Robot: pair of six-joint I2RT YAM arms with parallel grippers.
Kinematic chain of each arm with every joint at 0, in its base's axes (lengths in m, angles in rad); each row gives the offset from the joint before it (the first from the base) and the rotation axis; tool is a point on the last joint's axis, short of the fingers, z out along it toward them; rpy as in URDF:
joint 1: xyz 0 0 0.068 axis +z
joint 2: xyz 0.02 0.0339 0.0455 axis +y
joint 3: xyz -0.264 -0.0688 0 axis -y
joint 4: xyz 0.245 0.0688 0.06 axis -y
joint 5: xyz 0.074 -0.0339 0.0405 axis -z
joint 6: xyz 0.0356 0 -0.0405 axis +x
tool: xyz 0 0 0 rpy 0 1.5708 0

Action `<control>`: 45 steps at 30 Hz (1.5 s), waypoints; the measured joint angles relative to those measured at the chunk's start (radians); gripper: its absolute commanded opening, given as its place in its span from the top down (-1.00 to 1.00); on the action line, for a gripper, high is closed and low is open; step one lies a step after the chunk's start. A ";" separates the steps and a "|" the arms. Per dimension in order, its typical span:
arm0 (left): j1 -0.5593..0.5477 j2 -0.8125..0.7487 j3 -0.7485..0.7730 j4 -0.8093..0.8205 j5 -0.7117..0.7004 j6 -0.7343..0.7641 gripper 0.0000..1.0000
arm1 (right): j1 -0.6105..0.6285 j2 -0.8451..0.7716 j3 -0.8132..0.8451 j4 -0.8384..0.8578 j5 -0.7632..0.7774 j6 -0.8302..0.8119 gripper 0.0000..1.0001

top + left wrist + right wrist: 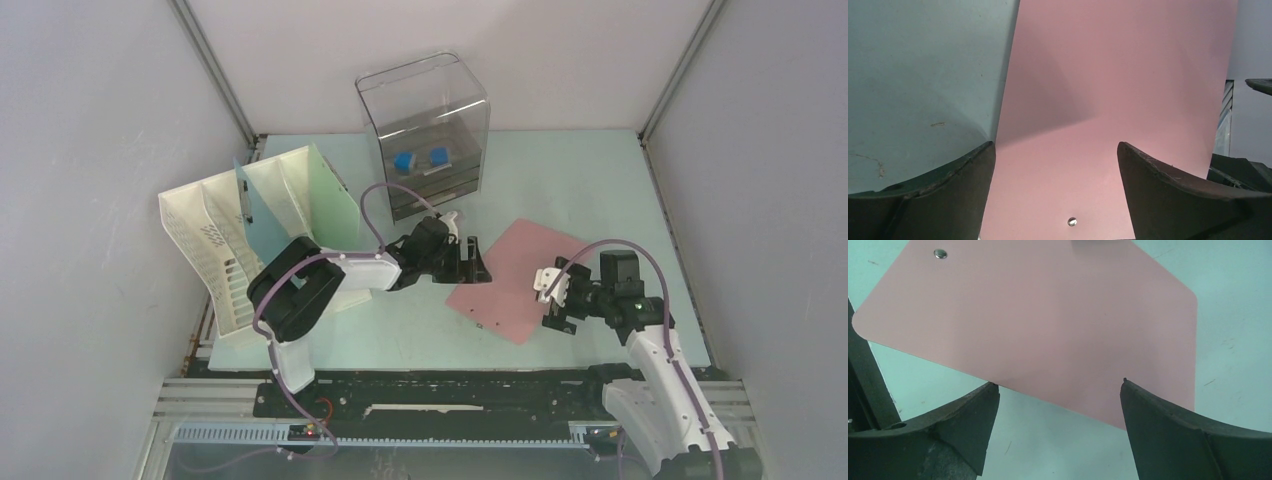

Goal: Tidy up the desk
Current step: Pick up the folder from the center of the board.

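1. From above, the left gripper (pixel 475 265) covers part of the pink folder's (pixel 515 270) left edge; 2 blue items in the clear drawer box (pixel 425 130) are too small to identify.
2. Both it and the right gripper (pixel 1058 387) gape wide, empty.
3. The desk (pixel 580 170), pale mint green and lightly scuffed, lies flat under everything.

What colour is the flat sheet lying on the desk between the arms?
The sheet is pink, clearest in the right wrist view.

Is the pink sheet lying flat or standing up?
Flat. The thin pink plastic sheet lies spread on the pale mint-green desk, its broad face up.
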 measured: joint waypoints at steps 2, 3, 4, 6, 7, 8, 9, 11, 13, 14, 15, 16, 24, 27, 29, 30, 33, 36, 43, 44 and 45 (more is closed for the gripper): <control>0.002 0.000 0.000 0.000 0.000 0.001 -0.81 | 0.001 0.007 0.010 0.010 -0.005 0.007 -0.90; 0.004 0.000 0.000 0.000 0.000 0.002 -0.81 | 0.002 0.013 0.012 0.017 -0.006 0.011 -0.89; 0.006 0.000 0.000 0.000 0.000 0.003 -0.81 | 0.003 0.017 0.013 0.026 -0.007 0.015 -0.88; 0.012 0.000 0.000 0.000 0.000 0.007 -0.82 | 0.006 0.027 0.013 0.042 -0.008 0.023 -0.85; 0.014 0.000 0.000 0.001 0.000 0.008 -0.81 | 0.008 0.033 0.013 0.051 -0.010 0.029 -0.83; 0.017 0.000 0.000 0.001 0.000 0.009 -0.82 | 0.011 0.040 0.014 0.057 -0.014 0.034 -0.82; 0.019 0.000 0.000 0.001 0.000 0.009 -0.82 | 0.013 0.044 0.016 0.061 -0.016 0.038 -0.81; 0.022 0.000 0.000 0.002 0.000 0.010 -0.82 | 0.019 0.058 0.031 0.066 -0.021 0.045 -0.78; 0.025 0.000 0.000 0.002 0.000 0.012 -0.82 | 0.024 0.070 0.050 0.080 -0.028 0.049 -0.74; 0.026 0.000 0.000 0.002 0.000 0.016 -0.81 | 0.026 0.074 0.057 0.089 -0.031 0.050 -0.73; 0.028 0.000 0.000 0.002 0.000 0.018 -0.81 | 0.028 0.079 0.068 0.097 -0.038 0.051 -0.71; 0.029 0.000 0.001 0.001 0.000 0.019 -0.82 | 0.029 0.081 0.076 0.103 -0.043 0.050 -0.69; 0.034 0.000 0.002 -0.002 0.012 0.020 -0.82 | 0.046 0.097 0.114 0.162 -0.084 0.019 -0.28; 0.037 0.000 0.003 -0.005 0.022 0.026 -0.82 | 0.056 0.103 0.114 0.163 -0.090 -0.015 -0.18; 0.040 0.000 0.008 -0.016 0.026 0.027 -0.82 | 0.064 0.108 0.114 0.163 -0.090 -0.035 -0.09; 0.042 0.000 0.010 -0.021 0.027 0.029 -0.82 | 0.069 0.109 0.114 0.163 -0.090 -0.046 -0.04; 0.044 0.000 0.018 -0.039 0.030 0.034 -0.81 | 0.082 0.113 0.114 0.161 -0.089 -0.070 0.28; 0.045 0.000 0.027 -0.059 0.030 0.037 -0.82 | 0.096 0.115 0.114 0.159 -0.089 -0.089 0.92; 0.046 0.000 0.034 -0.077 0.036 0.050 -0.82 | 0.108 0.103 0.114 0.147 -0.085 -0.118 1.00; 0.046 0.000 0.035 -0.080 0.038 0.052 -0.83 | 0.109 0.101 0.114 0.143 -0.085 -0.119 1.00; 0.046 0.000 0.037 -0.082 0.039 0.053 -0.84 | 0.109 0.099 0.114 0.138 -0.085 -0.119 1.00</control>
